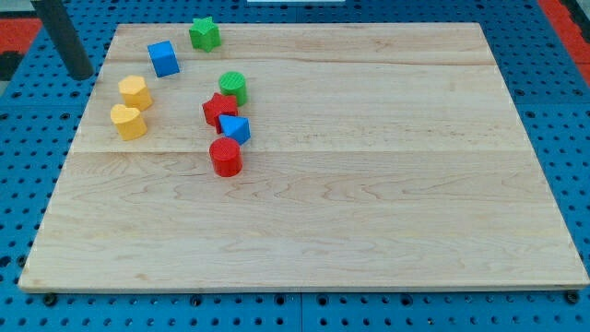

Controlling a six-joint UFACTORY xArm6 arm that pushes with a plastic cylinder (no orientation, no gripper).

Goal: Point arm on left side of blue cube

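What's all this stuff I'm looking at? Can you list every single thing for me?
Board: one, pale wood, fills most of the view.
Base: one, blue with holes, under the board.
Blue cube: one, top left.
Green star: one, top edge, right of the blue cube.
Yellow blocks: two, left side, close together.
Green cylinder: one, above the red star.
Red star: one, middle left.
Blue triangle: one, touching the red star.
Red cylinder: one, just below the blue triangle.
My tip: one dark rod, left of the blue cube, off the board's corner.

The rod's tip (83, 74) sits off the wooden board (369, 184) at the view's top left. Open board lies between it and the blue cube (163, 58); a yellow block (135, 92) stands just below that path.
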